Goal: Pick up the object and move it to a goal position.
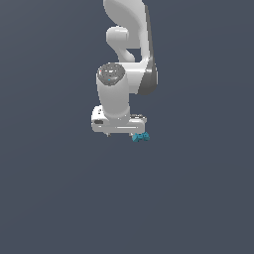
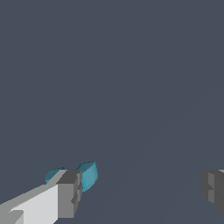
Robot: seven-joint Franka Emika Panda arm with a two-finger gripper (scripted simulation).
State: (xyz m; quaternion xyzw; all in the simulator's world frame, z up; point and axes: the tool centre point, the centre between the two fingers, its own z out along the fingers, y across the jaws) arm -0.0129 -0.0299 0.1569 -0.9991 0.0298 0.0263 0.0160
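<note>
The object (image 1: 141, 137) is a tiny teal-blue lumpy thing with two rounded knobs, lying on the dark grey floor just below the end of the white gripper hand on the exterior view's right. In the wrist view the object (image 2: 89, 175) shows partly behind one grey fingertip (image 2: 69, 194). The other fingertip (image 2: 213, 189) stands far off at the picture's edge. My gripper (image 1: 121, 133) is open wide and holds nothing; in the wrist view its midpoint (image 2: 141, 192) lies over bare floor. The object is by one finger, not centred between the jaws.
The white arm (image 1: 126, 59) rises behind the hand in the exterior view. The floor (image 1: 59, 198) is a plain dark grey surface with no other objects or marker in view.
</note>
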